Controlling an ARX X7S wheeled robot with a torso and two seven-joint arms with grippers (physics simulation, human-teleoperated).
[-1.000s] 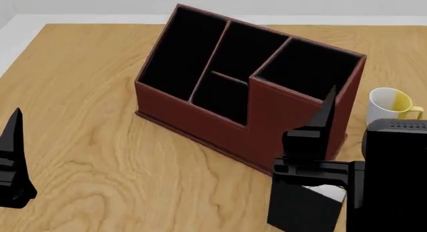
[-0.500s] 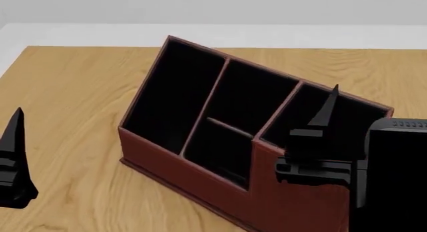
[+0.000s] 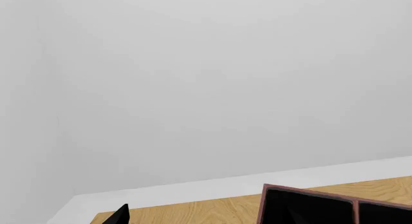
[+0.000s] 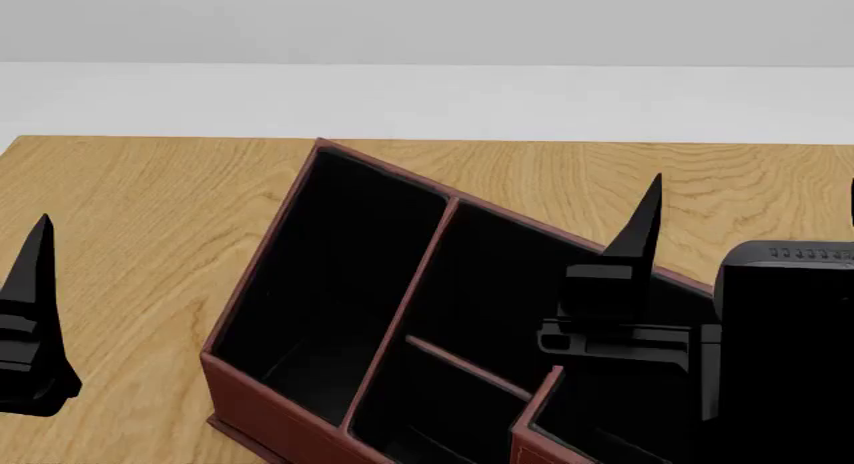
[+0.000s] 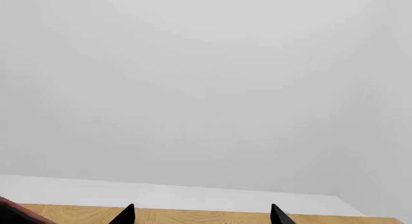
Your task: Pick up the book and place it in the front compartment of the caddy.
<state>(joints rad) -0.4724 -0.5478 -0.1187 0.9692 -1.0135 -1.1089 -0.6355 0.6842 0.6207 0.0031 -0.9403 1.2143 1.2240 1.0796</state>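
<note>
Caddy point(image 4: 400, 314) sits open-topped on the wooden worktop point(image 4: 120, 214), bare wood around it. Right pincer point(image 5: 200, 215) stands open above it. Left pincer's point(image 4: 34, 324) state is unclear.

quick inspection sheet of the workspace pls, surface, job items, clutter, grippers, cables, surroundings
surface: wooden table, light grain, bare where it shows.
caddy: red-brown box with a black inside and dividers, standing on the table; its near part is cut off by the head view's lower edge.
book: not seen in any view now.
clutter: nothing seen.
left gripper: one black fingertip shows at the head view's left, over the table, apart from the caddy; open or shut cannot be told.
right gripper: two tips show apart in the right wrist view with nothing visible between them; in the head view it sits above the caddy's right side.
cables: nothing seen.
surroundings: plain pale wall and white floor beyond the table.
</note>
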